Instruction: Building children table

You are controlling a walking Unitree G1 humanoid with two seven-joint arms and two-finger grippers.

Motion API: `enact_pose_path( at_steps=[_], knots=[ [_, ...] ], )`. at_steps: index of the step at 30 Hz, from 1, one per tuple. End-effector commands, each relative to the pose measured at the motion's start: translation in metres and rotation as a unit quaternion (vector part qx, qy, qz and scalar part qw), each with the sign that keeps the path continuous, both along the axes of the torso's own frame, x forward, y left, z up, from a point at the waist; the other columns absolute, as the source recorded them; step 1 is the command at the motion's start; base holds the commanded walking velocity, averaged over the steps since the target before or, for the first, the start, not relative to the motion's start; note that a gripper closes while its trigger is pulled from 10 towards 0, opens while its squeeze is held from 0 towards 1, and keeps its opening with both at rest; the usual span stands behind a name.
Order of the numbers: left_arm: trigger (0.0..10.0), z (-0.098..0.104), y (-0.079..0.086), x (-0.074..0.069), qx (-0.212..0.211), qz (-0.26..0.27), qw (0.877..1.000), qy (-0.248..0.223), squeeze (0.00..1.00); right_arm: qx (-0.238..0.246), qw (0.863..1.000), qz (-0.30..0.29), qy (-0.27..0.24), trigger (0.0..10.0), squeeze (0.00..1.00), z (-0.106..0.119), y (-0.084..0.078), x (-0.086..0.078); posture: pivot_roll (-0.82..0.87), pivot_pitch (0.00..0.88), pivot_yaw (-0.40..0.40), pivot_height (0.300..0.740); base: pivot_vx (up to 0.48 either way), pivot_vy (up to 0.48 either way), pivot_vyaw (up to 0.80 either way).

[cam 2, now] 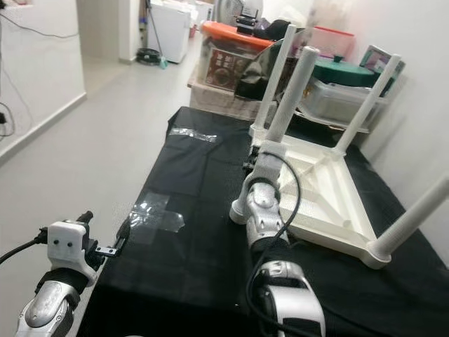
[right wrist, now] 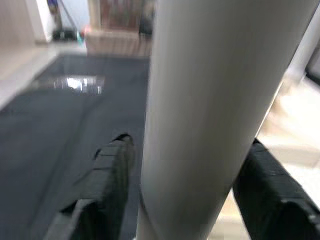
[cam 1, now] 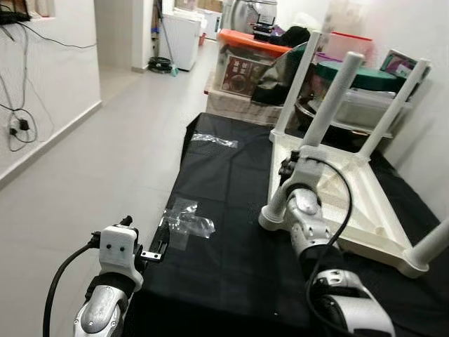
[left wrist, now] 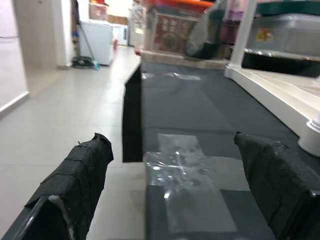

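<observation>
Black cloth-covered table (cam 1: pixel 231 210): my right gripper (right wrist: pixel 182 185) has its fingers around the upturned table's (cam 1: pixel 351 203) leg (cam 1: pixel 330 105); left gripper (left wrist: pixel 175 185) hangs open.

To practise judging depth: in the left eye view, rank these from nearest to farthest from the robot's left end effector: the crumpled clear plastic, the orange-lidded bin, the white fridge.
1. Crumpled clear plastic: on the black cloth, just beyond the left end effector.
2. Orange-lidded bin: past the cloth's far end, right of centre.
3. White fridge: farthest, down the hallway.
</observation>
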State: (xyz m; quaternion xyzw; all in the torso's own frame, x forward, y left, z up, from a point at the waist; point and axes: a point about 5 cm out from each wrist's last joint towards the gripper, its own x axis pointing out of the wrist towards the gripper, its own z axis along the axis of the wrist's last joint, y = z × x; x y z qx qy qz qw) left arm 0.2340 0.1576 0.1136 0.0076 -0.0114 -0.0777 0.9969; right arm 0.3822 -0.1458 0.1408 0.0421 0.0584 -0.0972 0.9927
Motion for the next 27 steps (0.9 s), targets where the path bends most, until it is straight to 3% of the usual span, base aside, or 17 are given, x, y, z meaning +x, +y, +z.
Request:
enact_pose_path(
  at_steps=[1,2,3,6,8,12,14,15,16,17,18,19,21,22,23,24,27],
  knots=[
    [10.0,-0.002,-0.004,0.002,-0.003,-0.005,1.000,0.002,0.00,0.001,1.000,-0.007,0.000,10.0,1.00,0.004,-0.003,0.002,0.12,0.000,-0.204,0.740,0.000,0.000,0.00],
    [10.0,-0.002,-0.004,0.002,-0.003,-0.005,1.000,0.002,0.00,-0.001,1.000,-0.015,0.002,10.0,1.00,0.004,-0.002,0.001,0.12,0.000,-0.204,0.740,0.000,0.000,0.00],
    [10.0,-0.001,-0.003,0.002,-0.002,-0.004,1.000,0.000,0.00,0.022,0.999,0.037,-0.009,10.0,0.00,0.021,0.001,0.013,0.13,0.000,-0.208,0.740,0.000,0.000,0.00],
    [10.0,0.000,-0.002,0.004,0.000,-0.002,1.000,-0.002,0.00,0.048,0.985,0.153,-0.058,10.0,0.00,0.058,0.008,0.028,0.13,0.000,-0.213,0.740,0.000,0.000,0.00],
    [10.0,0.000,-0.002,0.005,0.001,-0.002,1.000,-0.004,0.00,0.053,0.950,0.289,-0.110,10.0,0.00,0.078,0.020,0.028,0.13,0.000,-0.213,0.740,0.000,0.000,0.00],
    [10.0,0.000,-0.002,0.006,0.001,-0.002,1.000,-0.005,0.00,0.053,0.912,0.385,-0.130,10.0,0.00,0.078,0.028,0.021,0.14,0.000,-0.210,0.740,0.000,0.000,0.00],
    [10.0,0.000,-0.002,0.006,0.001,-0.002,1.000,-0.005,0.00,0.053,0.912,0.385,-0.130,10.0,0.00,0.078,0.028,0.021,0.14,0.000,-0.210,0.740,0.000,0.000,0.00],
    [10.0,0.000,-0.002,0.006,0.002,-0.003,1.000,-0.005,0.00,0.034,0.877,0.465,-0.121,9.2,0.00,0.068,0.038,0.013,0.14,0.000,-0.211,0.740,0.000,0.000,0.00],
    [10.0,0.000,-0.002,0.006,0.004,-0.004,1.000,-0.006,0.00,0.016,0.839,0.534,-0.106,3.1,0.00,0.055,0.049,0.004,0.14,0.000,-0.211,0.740,0.000,0.000,0.00],
    [10.0,0.000,-0.002,0.006,0.004,-0.004,1.000,-0.006,0.00,0.016,0.839,0.534,-0.106,3.1,0.00,0.055,0.049,0.004,0.14,0.000,-0.211,0.740,0.000,0.000,0.00],
    [10.0,0.000,-0.002,0.007,0.004,-0.005,1.000,-0.007,0.00,0.005,0.812,0.576,-0.094,3.1,0.00,0.046,0.057,-0.003,0.14,0.000,-0.211,0.740,0.000,0.000,0.00],
    [10.0,0.001,-0.002,0.006,0.005,-0.004,1.000,-0.007,0.00,-0.003,0.815,0.574,-0.082,0.0,0.00,0.040,0.064,-0.003,0.15,0.000,-0.215,0.740,0.000,0.000,0.00],
    [10.0,0.001,-0.002,0.006,0.006,-0.004,1.000,-0.007,0.00,-0.004,0.821,0.566,-0.078,0.0,0.00,0.038,0.068,-0.002,0.15,0.000,-0.215,0.740,0.000,0.000,0.00],
    [10.0,0.001,-0.002,0.006,0.006,-0.003,1.000,-0.008,0.00,-0.010,0.846,0.527,-0.084,0.0,0.00,0.038,0.069,0.002,0.16,0.000,-0.217,0.740,0.000,0.000,0.00],
    [10.0,0.001,-0.002,0.006,0.006,-0.003,1.000,-0.008,0.00,-0.010,0.846,0.527,-0.084,0.0,0.00,0.038,0.069,0.002,0.16,0.000,-0.217,0.740,0.000,0.000,0.00],
    [10.0,0.001,-0.001,0.004,0.007,-0.002,1.000,-0.008,0.00,0.000,0.873,0.476,-0.107,0.0,0.00,0.035,0.067,0.002,0.14,0.000,-0.205,0.740,0.000,0.000,0.00],
    [10.0,0.001,-0.001,0.003,0.006,-0.003,1.000,-0.007,0.00,0.002,0.881,0.456,-0.127,0.0,0.00,0.035,0.062,0.000,0.14,0.000,-0.205,0.740,0.000,0.000,0.00]
  ],
)
